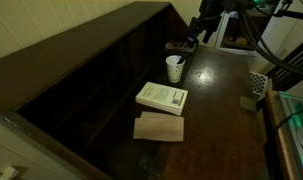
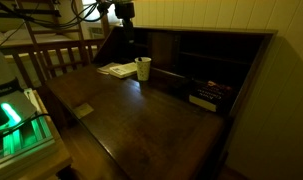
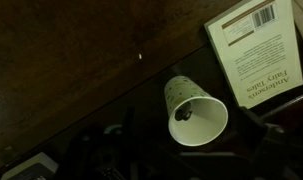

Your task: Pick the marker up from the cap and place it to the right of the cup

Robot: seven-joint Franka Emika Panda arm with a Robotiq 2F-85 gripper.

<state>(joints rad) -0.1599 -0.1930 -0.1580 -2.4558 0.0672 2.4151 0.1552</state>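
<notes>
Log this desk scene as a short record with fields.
desk: dark wood, with cubbies at the back
cup: white, upright
marker: dark end showing inside the cup, mostly hidden
book: white, lying flat beside the cup
cardboard: tan, flat, next to the book
gripper: above the desk near the cup, not touching it; jaws open

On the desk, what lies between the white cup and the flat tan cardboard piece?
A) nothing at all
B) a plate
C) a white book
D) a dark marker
C: in an exterior view, the white book lies flat on the desk, with the cup beyond it and the tan cardboard piece in front of it.
</notes>
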